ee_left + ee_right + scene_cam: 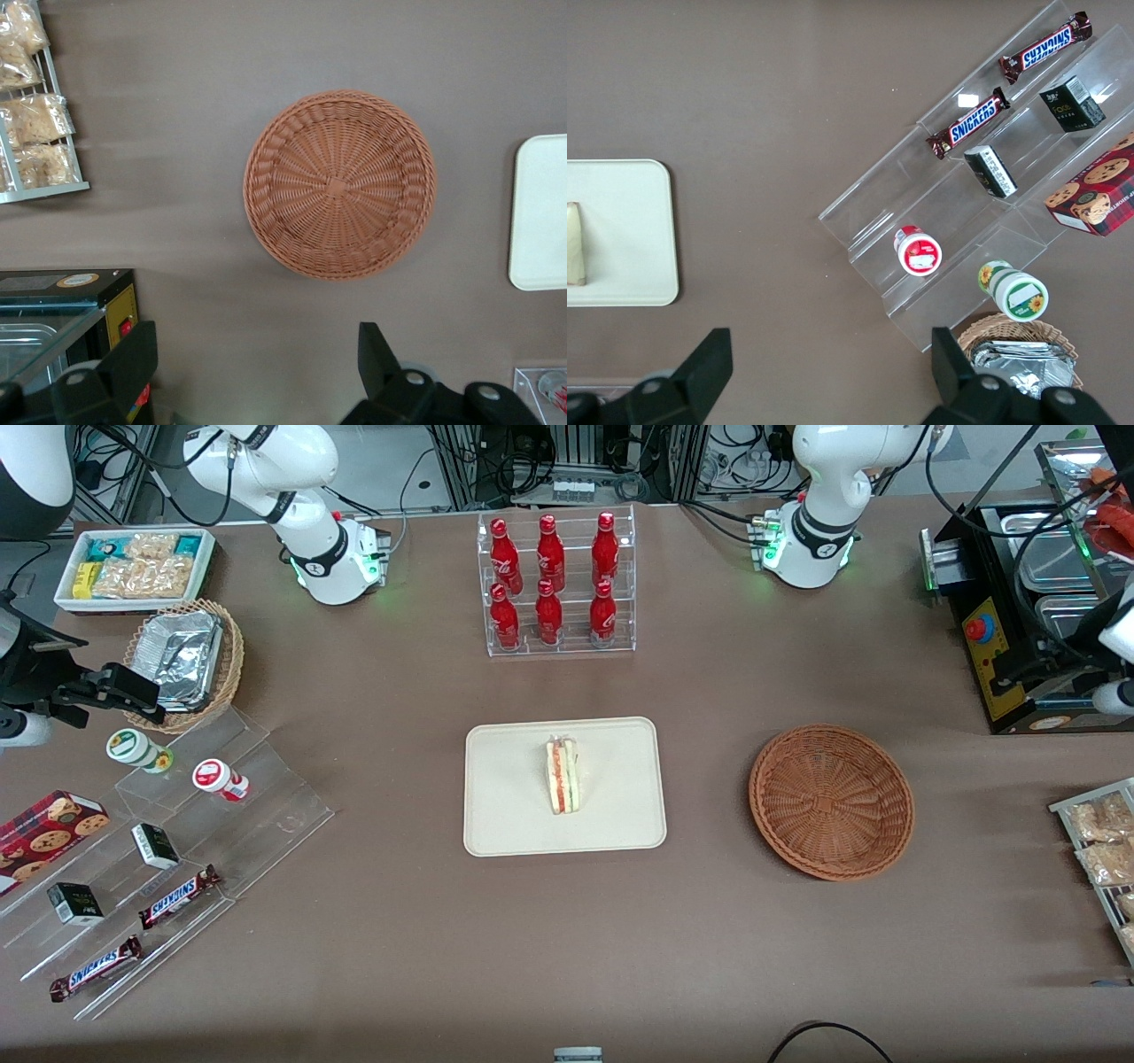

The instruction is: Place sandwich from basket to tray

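Sandwich [563, 777] lies on the tray [505, 797], near its middle: a small triangular wedge of white bread on its side, cut face up, showing red, pink and green filling stripes between pale crusts, with a tuft of clear wrap at the end farther from the front camera. Tray is flat, cream-white, rectangular with rounded corners and a low rim, set on the brown table [567, 939] in front of a clear rack of red bottles [555, 584]. Basket [831, 802] sits well apart from the tray toward the working arm's end of the table: round, shallow, reddish-brown wicker, with nothing in it. Left gripper [257, 372] hangs high above the table near the basket, on the side farther from the front camera. Its two dark fingers [376, 359] stand wide apart and grip nothing. In the wrist view the whole basket and one edge of the tray show beneath it.
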